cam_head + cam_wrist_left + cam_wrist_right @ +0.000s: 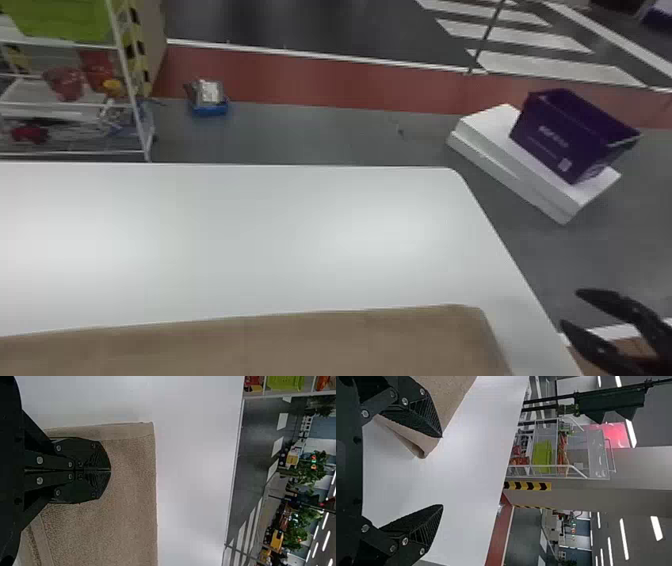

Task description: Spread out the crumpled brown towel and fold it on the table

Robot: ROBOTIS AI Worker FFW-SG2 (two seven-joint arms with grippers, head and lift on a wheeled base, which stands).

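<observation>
The brown towel (300, 345) lies spread along the table's near edge in the head view, its upper edge nearly straight. At the bottom right, my right gripper (570, 308) is open beyond the table's right edge. In the left wrist view, my left gripper (110, 470) is shut over the towel (126, 494), near a corner; no fabric is visible between the fingertips. From the right wrist, the open right gripper (442, 471) has one finger overlapping the towel (451, 394) in view, beside a curled corner, with nothing between its fingers.
White tabletop (250, 240) extends beyond the towel. Past its right edge, a purple bin (565, 135) sits on white boxes (500, 155) on the floor. A white shelf rack (135, 110) stands behind at the left, and a small blue item (209, 100) lies on the floor.
</observation>
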